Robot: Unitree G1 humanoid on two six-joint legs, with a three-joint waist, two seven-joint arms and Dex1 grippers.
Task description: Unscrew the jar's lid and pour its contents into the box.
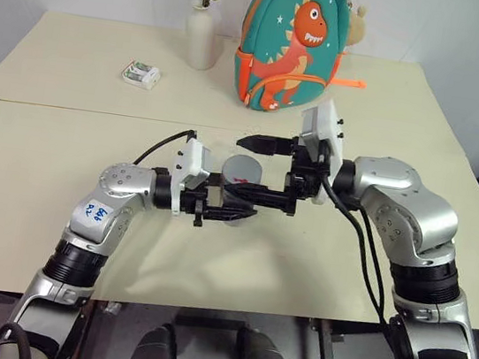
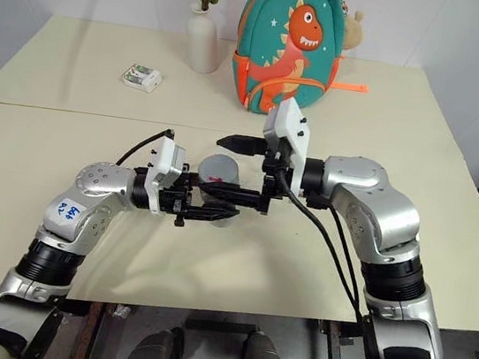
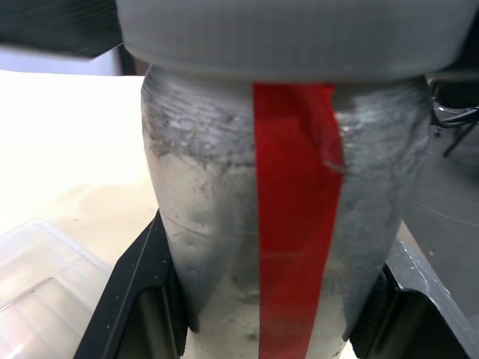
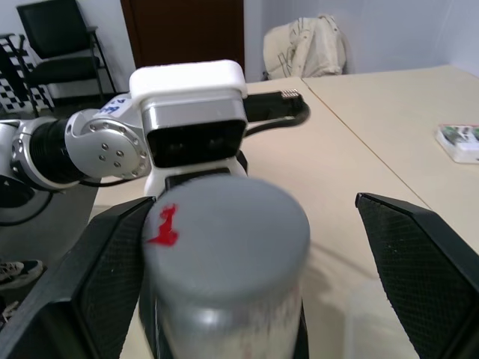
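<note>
My left gripper [image 1: 225, 206] is shut on the jar [image 3: 292, 224], a greyish cylinder with a red strip, and holds it above the middle of the table. The silver-grey lid [image 4: 224, 224] with its small red mark sits on the jar. My right gripper [image 4: 254, 202] is open, level and pointing toward the left arm, with one finger on each side of the lid [image 1: 243, 167], the near one against it and the far one apart from it. A corner of the clear box [image 3: 37, 277] lies on the table below the jar. The contents cannot be made out through the jar wall.
At the back of the table stand a white vase [image 1: 201, 38] with flowers and a teal dinosaur backpack [image 1: 292, 44]. A small white-green packet [image 1: 141, 74] lies at the back left. A seam [image 1: 53, 106] runs across between two tabletops.
</note>
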